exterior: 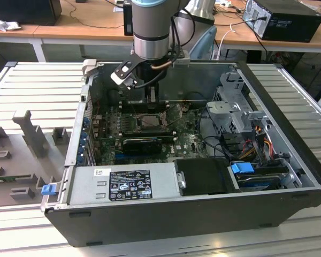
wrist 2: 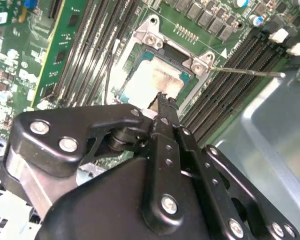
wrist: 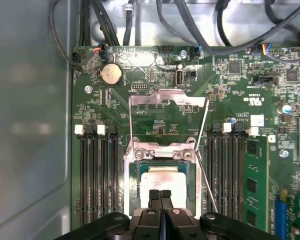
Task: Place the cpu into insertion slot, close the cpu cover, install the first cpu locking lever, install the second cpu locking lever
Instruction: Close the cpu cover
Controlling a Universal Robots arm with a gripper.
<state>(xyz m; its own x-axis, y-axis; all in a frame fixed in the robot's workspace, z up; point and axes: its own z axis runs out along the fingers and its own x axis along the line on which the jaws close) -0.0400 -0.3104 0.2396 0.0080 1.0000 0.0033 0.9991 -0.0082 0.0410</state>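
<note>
Pale beige-silver, the small flat square cpu lies seated in the square black-framed insertion slot on the green circuit board. The thin silvery-grey metal cpu cover, a frame with a large cutout, is swung open beyond its hinge. The black gripper hovers just above the chip, fingers pressed together and holding nothing. Placement looks done. Closing the cover seems the step in hand, and it likely calls for tipping that frame down over the chip.
</note>
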